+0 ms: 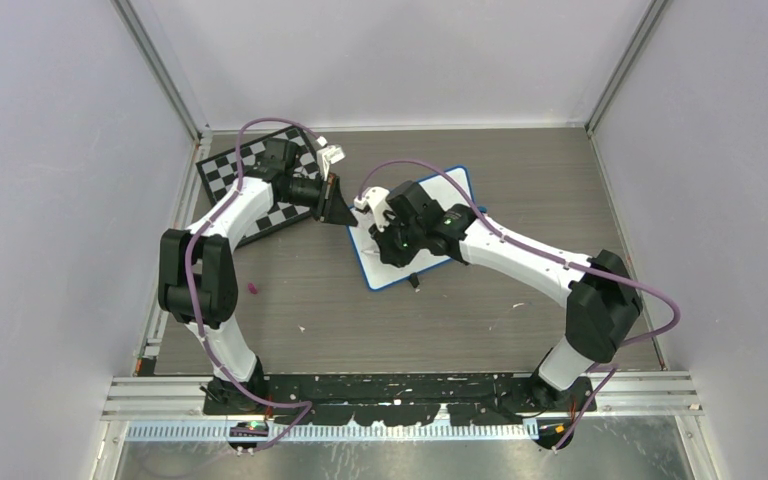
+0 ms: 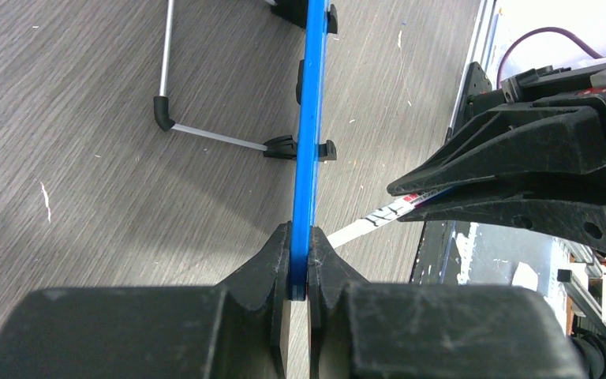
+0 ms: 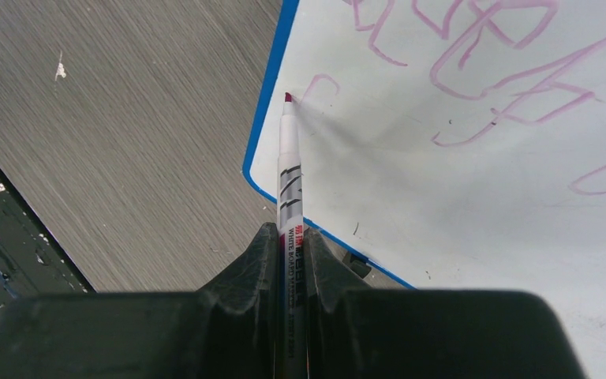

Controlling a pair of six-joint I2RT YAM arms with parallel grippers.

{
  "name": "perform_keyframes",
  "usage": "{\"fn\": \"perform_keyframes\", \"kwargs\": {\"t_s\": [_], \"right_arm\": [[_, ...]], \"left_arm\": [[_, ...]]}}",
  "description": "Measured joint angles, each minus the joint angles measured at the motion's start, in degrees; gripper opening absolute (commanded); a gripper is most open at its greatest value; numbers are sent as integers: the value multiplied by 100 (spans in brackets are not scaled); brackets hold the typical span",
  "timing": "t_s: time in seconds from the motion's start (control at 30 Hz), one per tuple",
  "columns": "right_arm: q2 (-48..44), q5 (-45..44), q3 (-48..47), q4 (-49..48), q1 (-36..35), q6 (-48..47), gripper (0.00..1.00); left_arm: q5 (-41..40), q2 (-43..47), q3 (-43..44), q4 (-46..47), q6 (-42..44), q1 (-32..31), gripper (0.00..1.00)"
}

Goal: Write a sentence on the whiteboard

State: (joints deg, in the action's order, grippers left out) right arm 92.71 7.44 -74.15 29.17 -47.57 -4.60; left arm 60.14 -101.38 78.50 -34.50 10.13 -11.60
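Right wrist view shows the right hand clamped on a marker. Its red tip is at, perhaps just touching, the whiteboard near its blue edge, below the pink sentence. The left hand pinches the board's frame, likely steadying it against pen pressure. The whiteboard lies between both hands, toward the far edge of the desk.
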Motion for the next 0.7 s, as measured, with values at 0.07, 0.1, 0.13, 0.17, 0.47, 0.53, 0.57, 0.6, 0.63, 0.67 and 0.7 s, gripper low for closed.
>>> {"fn": "perform_keyframes", "kwargs": {"t_s": [0.07, 0.1, 0.13, 0.17, 0.47, 0.53, 0.57, 0.6, 0.63, 0.67, 0.7], "right_arm": [[31, 7, -28, -2, 0, 0, 0], [37, 9, -33, -7, -7, -2, 0], [44, 9, -33, -7, -11, -2, 0], [46, 9, -33, -4, -15, -2, 0], [44, 26, -33, 24, 133, 0, 0], [24, 52, -33, 68, 199, 0, 0], [9, 57, -33, 94, 227, 0, 0], [-13, 57, -31, 122, 260, -2, 0], [-33, 57, -31, 140, 282, 0, 0], [-52, 55, -31, 164, 310, -2, 0], [-76, 50, -28, 181, 332, -2, 0]], "left_arm": [[0, 0, 0, 0, 0, 0, 0], [0, 0, 0, 0, 0, 0, 0], [0, 0, 0, 0, 0, 0, 0], [0, 0, 0, 0, 0, 0, 0], [-26, 0, 0, 11, 2, 0, 0], [-39, 0, 0, 13, 2, 0, 0], [-39, 0, 0, 13, 0, 0, 0], [-39, 0, 0, 13, 0, 0, 0], [-37, 0, 0, 13, -2, 0, 0], [-35, 0, 0, 11, -4, 0, 0], [-33, 0, 0, 13, -4, 0, 0]]}}
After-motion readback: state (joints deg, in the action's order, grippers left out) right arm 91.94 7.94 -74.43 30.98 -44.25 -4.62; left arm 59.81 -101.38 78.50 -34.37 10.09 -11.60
